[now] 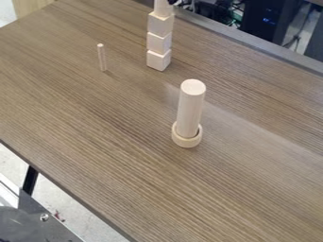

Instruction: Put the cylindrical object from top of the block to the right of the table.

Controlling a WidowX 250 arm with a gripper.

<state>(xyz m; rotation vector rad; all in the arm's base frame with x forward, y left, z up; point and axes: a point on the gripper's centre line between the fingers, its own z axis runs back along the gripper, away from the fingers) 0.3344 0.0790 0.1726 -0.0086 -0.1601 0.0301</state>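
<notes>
Three pale wooden blocks form a stack near the far edge of the table, slightly twisted against one another. On the top block stands a pale cylindrical object, its upper part cut off by the view's top edge. A small dark shape lies right beside the cylinder at that edge; what it is I cannot tell.
Nearer the middle, a thick wooden cylinder stands upright inside a wooden ring. A thin dowel stands left of the stack. The brown table has its near edge at lower left; cables and dark equipment lie beyond the far edge.
</notes>
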